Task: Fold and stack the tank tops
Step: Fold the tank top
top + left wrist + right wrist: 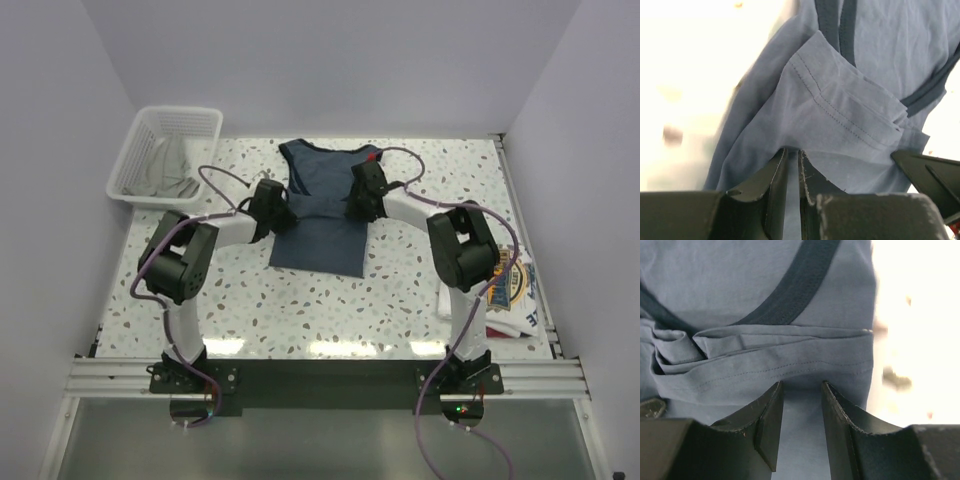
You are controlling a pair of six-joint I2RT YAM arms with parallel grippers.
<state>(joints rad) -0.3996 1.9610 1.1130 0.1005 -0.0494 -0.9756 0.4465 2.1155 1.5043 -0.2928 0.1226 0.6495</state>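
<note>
Mid-fold, slate-blue tank top point(318, 235). Left gripper point(793, 155) pinches side cloth; right gripper point(802, 387) parted, holding nothing. Next, I judge: both slide the half-folded top towards the front of the table.

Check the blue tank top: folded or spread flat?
Partly folded. Slate-blue tank top: wrist views show its stitched hem lying doubled over the body, just below the navy trim.

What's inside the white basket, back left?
A crumpled pale grey cloth lies in the basket, covering much of its bottom. What kind of garment it is can't be told, and anything beneath it is hidden.
</note>
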